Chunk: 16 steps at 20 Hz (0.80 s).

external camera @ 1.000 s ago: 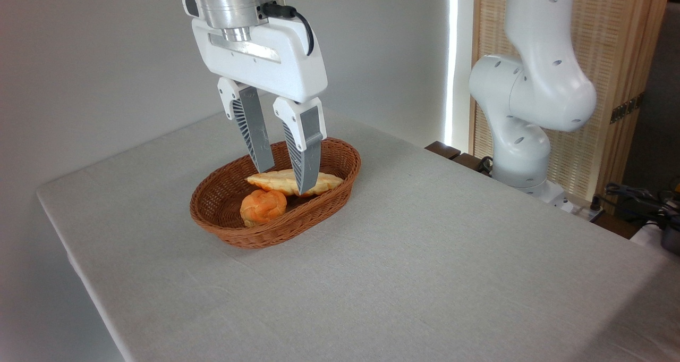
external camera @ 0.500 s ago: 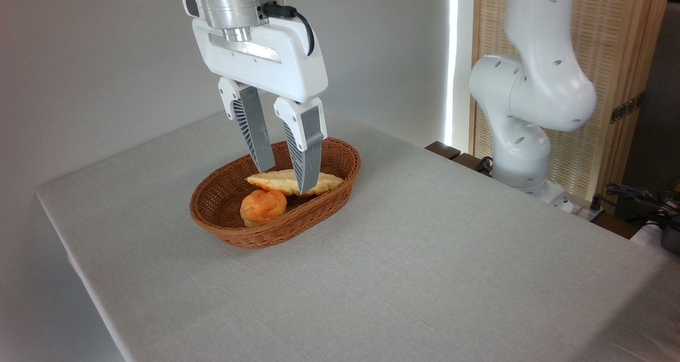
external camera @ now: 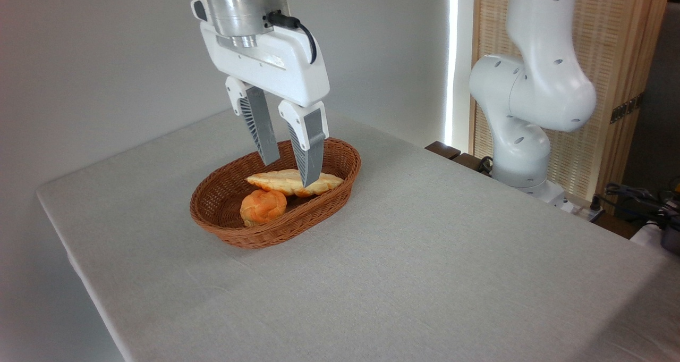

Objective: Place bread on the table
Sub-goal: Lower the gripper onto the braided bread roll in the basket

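In the far half of the brown oval wicker basket lies the bread, a long, flat, braided loaf, pale cream with golden patches. It is not on the big table with the light grey cloth yet.

The white and grey two-finger gripper hangs right over the loaf with its two fingers apart and nothing held between them. The right fingertip covers part of the loaf, so I cannot tell if it touches the bread.

I think this is the grabbing step. Next the fingers should go down on both sides of the loaf, close on it, and lift it out to the cloth.

A small round orange knotted bun sits just beside the loaf, on the near side; the claw should leave it alone. The top of the white robot arm is cut off.
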### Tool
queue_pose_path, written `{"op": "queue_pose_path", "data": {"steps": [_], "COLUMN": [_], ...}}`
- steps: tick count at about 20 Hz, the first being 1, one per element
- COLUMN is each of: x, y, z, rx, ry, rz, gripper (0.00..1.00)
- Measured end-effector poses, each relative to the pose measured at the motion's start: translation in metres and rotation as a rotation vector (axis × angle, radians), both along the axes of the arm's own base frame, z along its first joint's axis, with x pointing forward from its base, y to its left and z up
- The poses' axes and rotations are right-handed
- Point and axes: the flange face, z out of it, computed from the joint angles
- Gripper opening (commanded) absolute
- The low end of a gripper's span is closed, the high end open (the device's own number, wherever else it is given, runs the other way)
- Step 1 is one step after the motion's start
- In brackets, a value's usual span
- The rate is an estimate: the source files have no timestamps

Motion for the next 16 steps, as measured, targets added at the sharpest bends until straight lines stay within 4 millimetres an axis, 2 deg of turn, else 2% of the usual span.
{"op": "queue_pose_path", "data": {"steps": [6, 12, 16], "x": [-0.041, -0.067, -0.079], "y": [-0.041, -0.114, -0.143], "z": [-0.03, -0.08, -0.097], "rx": [-0.073, -0.175, -0.193], "ry": [-0.046, 0.007, 0.019], "rz": [-0.05, -0.141, -0.187], "gripper": [1.0, 1.0, 1.0]}}
